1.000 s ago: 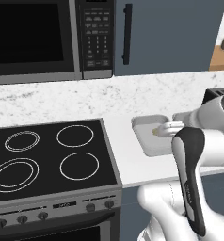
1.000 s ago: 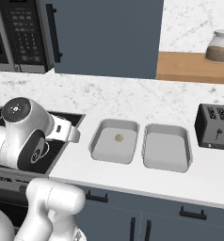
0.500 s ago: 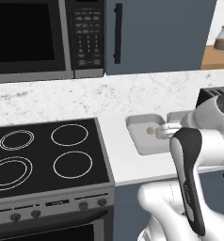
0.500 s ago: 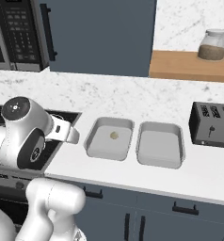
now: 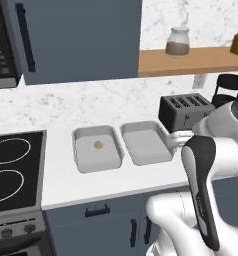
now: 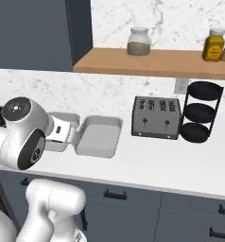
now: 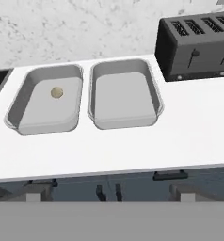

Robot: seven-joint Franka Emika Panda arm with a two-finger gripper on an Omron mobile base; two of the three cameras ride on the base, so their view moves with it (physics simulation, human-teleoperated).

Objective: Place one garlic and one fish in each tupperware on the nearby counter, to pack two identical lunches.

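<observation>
While the gripper's jaws stand wide apart holding nothing, two tupperware trays sit side by side mid-frame on the white marble counter (image 7: 132, 146): left tray (image 7: 27, 117) holds one garlic (image 7: 57, 92), right tray (image 7: 149, 94) bare. Dark toaster (image 7: 194, 44) upper right, stove (image 5: 11, 170) lower left, wooden shelf (image 6: 147, 61) with jars along the top.

The white arm (image 5: 206, 190) is folded at the elbow, its tool wide open.
</observation>
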